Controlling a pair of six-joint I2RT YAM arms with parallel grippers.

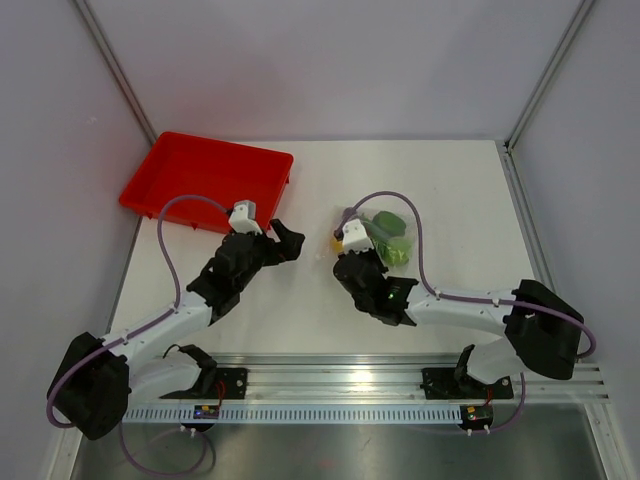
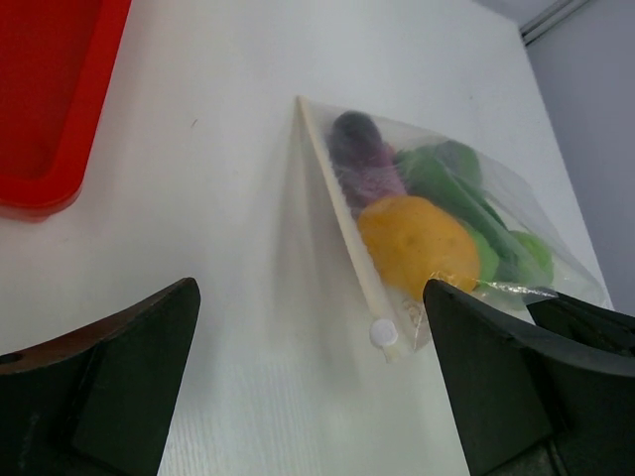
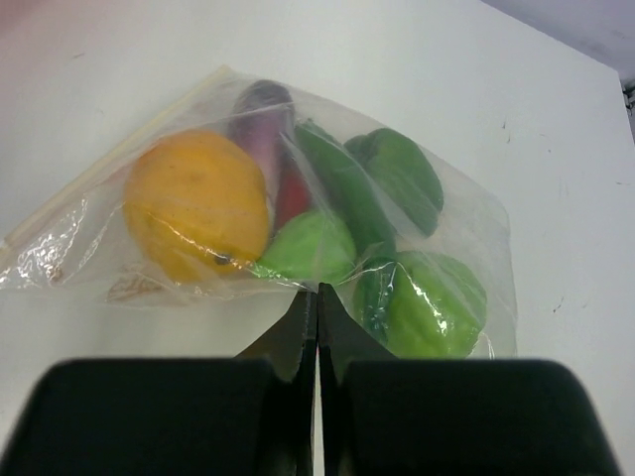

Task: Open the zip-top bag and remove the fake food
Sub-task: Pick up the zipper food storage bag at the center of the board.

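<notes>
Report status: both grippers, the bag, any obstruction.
Grippers: left gripper open, facing the zip edge; right gripper shut on the zip-top bag. All fake food inside, seal looks closed. Nothing in the way; red tray off to the side.

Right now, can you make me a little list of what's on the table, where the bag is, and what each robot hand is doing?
zip-top bag: on the white table, right of the middle, apart from the tray
fake food: all inside the bag; one yellow piece, one purple, several green
red tray: far left corner of the table
left gripper: open, facing the bag's zip edge, not touching it
right gripper: shut, seems to pinch the bag's near edge
</notes>
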